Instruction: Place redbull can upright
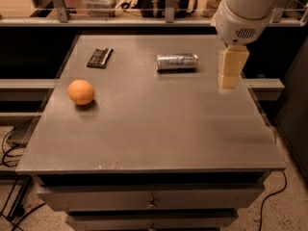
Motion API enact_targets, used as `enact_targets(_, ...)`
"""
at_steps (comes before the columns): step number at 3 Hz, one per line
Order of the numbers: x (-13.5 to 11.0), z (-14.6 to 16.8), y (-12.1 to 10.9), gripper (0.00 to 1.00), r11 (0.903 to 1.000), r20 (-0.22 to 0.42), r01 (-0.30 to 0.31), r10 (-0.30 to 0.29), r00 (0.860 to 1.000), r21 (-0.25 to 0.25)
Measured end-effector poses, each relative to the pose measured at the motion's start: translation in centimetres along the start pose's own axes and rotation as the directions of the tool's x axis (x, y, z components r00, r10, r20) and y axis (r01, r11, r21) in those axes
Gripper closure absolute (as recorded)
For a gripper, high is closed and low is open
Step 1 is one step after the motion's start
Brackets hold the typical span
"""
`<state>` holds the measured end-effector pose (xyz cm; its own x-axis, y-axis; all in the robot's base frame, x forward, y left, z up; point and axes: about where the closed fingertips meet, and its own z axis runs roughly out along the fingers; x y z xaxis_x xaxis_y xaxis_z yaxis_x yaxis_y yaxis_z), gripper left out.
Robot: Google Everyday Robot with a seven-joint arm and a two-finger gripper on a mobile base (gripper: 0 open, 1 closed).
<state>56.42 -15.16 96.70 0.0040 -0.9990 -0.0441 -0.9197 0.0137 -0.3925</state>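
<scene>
Orange ball [81, 92] on grey table [144, 134], left side. Dark flat bar [99, 57] at far left. Silver can [177, 61] lies on its side, far centre of table. Cream tool [228, 81] hangs right of can, apart from it; how far open, cannot tell.

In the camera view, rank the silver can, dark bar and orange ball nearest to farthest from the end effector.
End effector hangs over the table's right side.
1. Slim silver-grey redbull can, back centre.
2. Flat dark rectangular bar, back left.
3. Orange ball, left.
</scene>
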Motion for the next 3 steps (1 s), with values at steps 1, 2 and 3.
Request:
enact_targets(1, -1.9, 2.6, -2.6, 0.00, 0.9971, -0.029, 0.076, -0.077, 0.997, -0.005)
enact_targets(2, -6.0, 7.9, -8.0, 0.00, 0.9872, 0.000, 0.159, -0.159, 0.987, -0.020)
enact_targets(3, -6.0, 7.9, -8.5, 0.00, 0.9883, 0.005, 0.153, -0.152, 0.988, -0.008)
